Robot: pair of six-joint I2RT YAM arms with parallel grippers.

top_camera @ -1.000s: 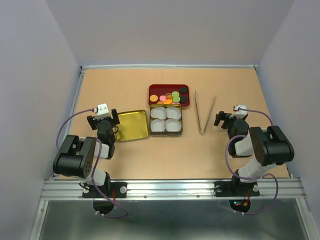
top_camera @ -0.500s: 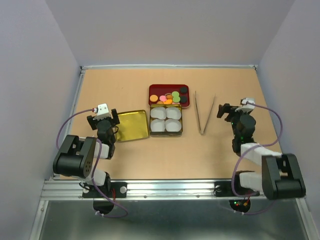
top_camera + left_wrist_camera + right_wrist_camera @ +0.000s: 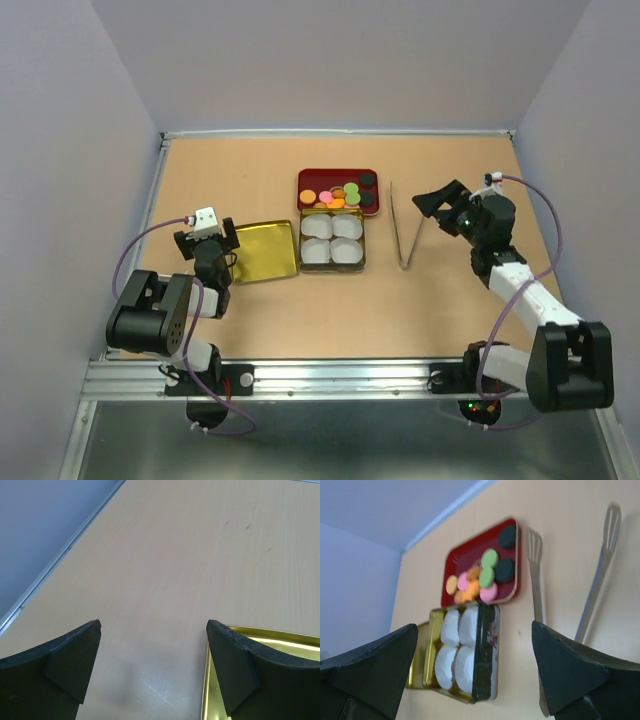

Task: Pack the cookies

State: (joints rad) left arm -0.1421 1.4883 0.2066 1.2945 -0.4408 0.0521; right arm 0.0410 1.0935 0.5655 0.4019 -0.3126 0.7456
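Holds the right fingers point(image 3: 570, 680) spread wide and empty above the worktop point(image 3: 250, 170), tilted toward the far ends of the tongs point(image 3: 398, 225) just right of the red tray point(image 3: 337, 171), and rests the left fingers point(image 3: 70, 660) likewise parted, gripping nothing, low at the edge of the gold lid point(image 3: 262, 250). Finds the cookies point(image 3: 340, 193) all heaped on that tray, none yet in the white paper cups point(image 3: 320, 228) of the adjoining tin point(image 3: 485, 650). Risks, by my reading, catching only one thin splayed leg of the tongs, or skidding them across the smooth worktop into tray and tin, owing to the slanted approach.
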